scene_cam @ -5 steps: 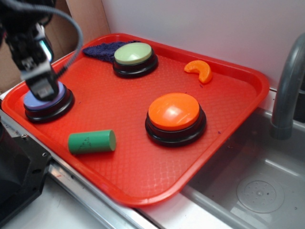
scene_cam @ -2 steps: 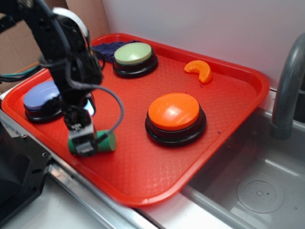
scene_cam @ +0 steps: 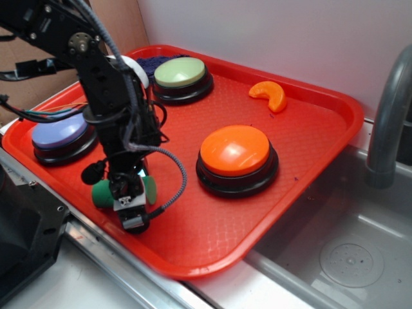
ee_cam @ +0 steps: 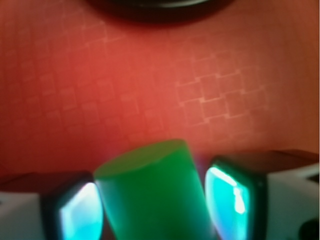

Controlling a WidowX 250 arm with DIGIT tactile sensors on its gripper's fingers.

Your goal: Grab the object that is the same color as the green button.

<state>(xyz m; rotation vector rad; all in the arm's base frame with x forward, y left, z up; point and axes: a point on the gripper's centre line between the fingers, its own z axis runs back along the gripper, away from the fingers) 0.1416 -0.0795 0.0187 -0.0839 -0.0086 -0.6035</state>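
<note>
Green cylinder (ee_cam: 152, 195), solid and smooth-sided, lying on its side near the front left edge of the red tray (scene_cam: 309, 167). The gripper (scene_cam: 129, 196) straddles it, jaws open, one either side.

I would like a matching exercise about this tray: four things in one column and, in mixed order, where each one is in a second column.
Things:
1. green cylinder
2. green button
3. orange slice
4. blue-purple button

Places:
A. far right part of the tray, alone
B. between the pads of the claw, near the tray's front edge
C. left side of the tray, behind the arm
D. back of the tray, next to a dark blue cloth

Pairs: 1-B, 2-D, 3-A, 4-C
</note>
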